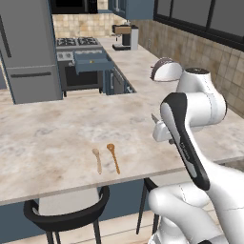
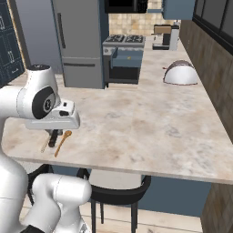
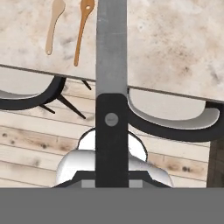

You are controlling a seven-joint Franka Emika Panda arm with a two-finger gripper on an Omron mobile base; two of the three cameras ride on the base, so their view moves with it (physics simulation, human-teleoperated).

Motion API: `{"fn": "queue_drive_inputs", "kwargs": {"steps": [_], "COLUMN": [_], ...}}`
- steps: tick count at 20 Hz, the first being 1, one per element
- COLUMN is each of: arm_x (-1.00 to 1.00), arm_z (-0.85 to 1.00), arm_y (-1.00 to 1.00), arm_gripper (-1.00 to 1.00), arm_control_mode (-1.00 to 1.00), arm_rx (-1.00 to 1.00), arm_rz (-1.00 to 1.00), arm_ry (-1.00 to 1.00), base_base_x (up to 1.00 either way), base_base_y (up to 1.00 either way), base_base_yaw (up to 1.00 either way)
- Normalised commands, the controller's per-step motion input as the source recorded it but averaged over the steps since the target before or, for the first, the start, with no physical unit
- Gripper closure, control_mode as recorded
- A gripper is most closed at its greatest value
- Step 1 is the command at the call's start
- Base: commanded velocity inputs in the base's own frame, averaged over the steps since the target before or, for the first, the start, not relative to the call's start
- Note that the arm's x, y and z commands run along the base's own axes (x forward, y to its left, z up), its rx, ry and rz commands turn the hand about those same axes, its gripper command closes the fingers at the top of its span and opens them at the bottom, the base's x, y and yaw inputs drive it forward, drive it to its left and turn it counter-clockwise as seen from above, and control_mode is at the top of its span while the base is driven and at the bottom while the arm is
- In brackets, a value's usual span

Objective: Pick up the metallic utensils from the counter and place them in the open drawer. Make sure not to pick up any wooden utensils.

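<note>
Above the near edge of the pale beige marbled surface (image 3: 175, 43), the pincer (image 1: 162, 133) is clamped on a slim black-handled, grey-bladed metal utensil (image 3: 112, 65). It looks stiff, light and probably slippery, and the handle seems the surest hold.

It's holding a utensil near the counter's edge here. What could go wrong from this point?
1. The gripper is shut on a knife over the counter edge, above chairs and floor; a slip would likely drop it there.
2. The open drawer is far across the kitchen, so the carry is long.
3. The two wooden spoons lie close by; a low swing might knock them.
</note>
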Motion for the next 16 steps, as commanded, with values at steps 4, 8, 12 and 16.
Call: {"fn": "queue_drive_inputs", "kwargs": {"steps": [4,8,12,16], "arm_x": [-0.23,0.00,0.00,0.00], "arm_z": [0.00,0.00,0.00,0.00], "arm_y": [0.05,0.00,0.00,0.00], "arm_gripper": [1.00,1.00,1.00,1.00], "arm_control_mode": [1.00,1.00,1.00,1.00], "arm_rx": [0.00,0.00,0.00,0.00], "arm_rz": [0.00,0.00,0.00,0.00], "arm_ry": [-0.01,0.00,0.00,0.00], "base_base_x": [-0.28,-0.65,-0.54,-0.43], "base_base_y": [0.16,0.78,0.99,1.00], "base_base_yaw": [0.00,-0.05,-0.10,-0.14]}}
